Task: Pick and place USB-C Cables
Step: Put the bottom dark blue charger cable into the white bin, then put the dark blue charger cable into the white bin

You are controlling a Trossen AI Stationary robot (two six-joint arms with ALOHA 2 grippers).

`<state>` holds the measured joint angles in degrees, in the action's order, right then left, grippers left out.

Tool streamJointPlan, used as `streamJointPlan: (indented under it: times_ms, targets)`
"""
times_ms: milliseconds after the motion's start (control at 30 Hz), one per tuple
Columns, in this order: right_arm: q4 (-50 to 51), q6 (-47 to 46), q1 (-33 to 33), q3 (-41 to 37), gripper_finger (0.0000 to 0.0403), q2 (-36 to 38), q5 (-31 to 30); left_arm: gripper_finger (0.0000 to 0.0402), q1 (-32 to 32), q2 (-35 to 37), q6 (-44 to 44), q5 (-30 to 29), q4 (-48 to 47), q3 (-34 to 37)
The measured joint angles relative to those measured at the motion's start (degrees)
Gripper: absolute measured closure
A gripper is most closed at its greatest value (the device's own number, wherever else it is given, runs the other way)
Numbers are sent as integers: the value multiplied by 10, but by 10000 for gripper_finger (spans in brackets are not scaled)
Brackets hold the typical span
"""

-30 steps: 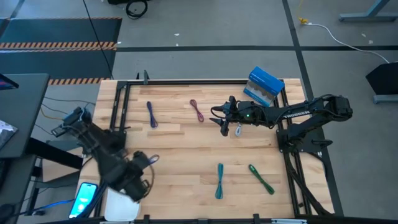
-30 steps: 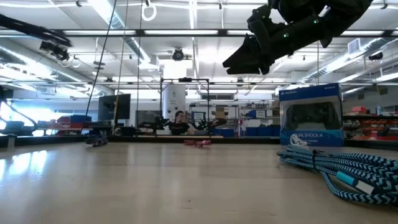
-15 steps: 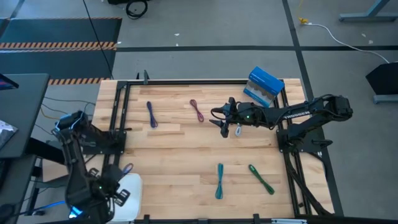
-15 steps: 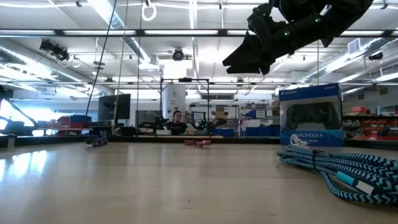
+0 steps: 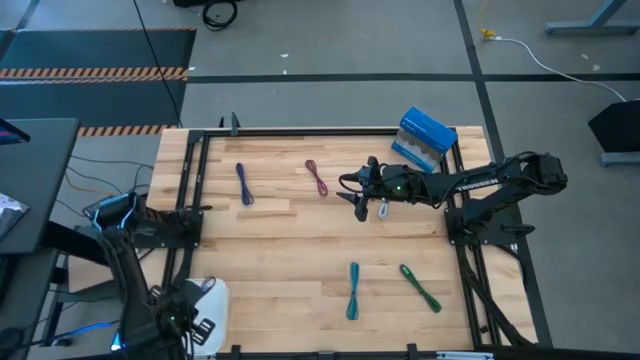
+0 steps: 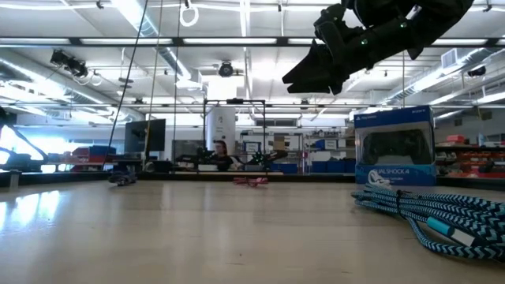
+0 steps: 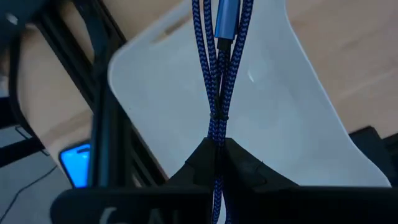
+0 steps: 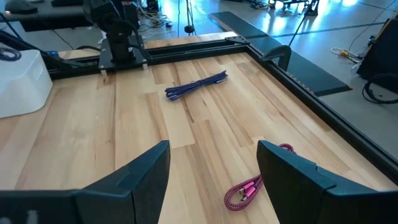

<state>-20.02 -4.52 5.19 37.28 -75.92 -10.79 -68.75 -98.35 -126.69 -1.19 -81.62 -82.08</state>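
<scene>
My left gripper (image 5: 190,318) is at the table's near left corner, over the white tray (image 5: 212,300), and is shut on a purple USB-C cable (image 7: 214,93). My right gripper (image 5: 360,203) hovers open above the far right part of the table, right beside the white cable (image 5: 383,209). In its wrist view the open right gripper (image 8: 214,180) faces the maroon cable (image 8: 254,188) and the second purple cable (image 8: 196,85). On the wood lie that purple cable (image 5: 243,183), the maroon (image 5: 318,178), the teal (image 5: 353,290) and the green (image 5: 420,287). My left gripper pinches the purple cable bundle between its two fingertips (image 7: 202,163), just behind the thin tie at its middle (image 7: 215,116). The fingers point down at the tray and lie along the bundle. The free half with a connector (image 7: 227,14) reaches out past the fingertips over the tray.
A blue-and-white box (image 5: 425,140) stands at the far right corner, behind my right arm. A dark metal frame (image 5: 190,170) runs along the table's edges. A lit phone (image 7: 73,167) lies beside the tray, on the table's left edge outside the frame. The wood between the cables is bare.
My left arm has swung toward the table's near left corner, carrying the purple cable from over the wood to above the white tray. Its gripper has stayed shut on the cable. My right arm has kept still.
</scene>
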Motion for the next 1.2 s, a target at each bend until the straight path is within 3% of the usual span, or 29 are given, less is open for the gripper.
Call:
streamJointPlan:
  times_ms: [333, 900, 1067, 1200]
  targets:
    - [1, -13, -14, 0, 155, 0, 0, 374, -13, -27, 11, 27, 14, 0]
    - [1, -13, -28, 0, 155, 0, 0, 286, -5, -28, 31, 19, 35, 0]
    - [-6, -14, -28, 0, 155, 0, 0, 273, 37, -22, 119, 14, -4, 0]
    - [-18, -22, -31, 0, 155, 0, 15, 268, 103, -14, 252, -93, -15, 0]
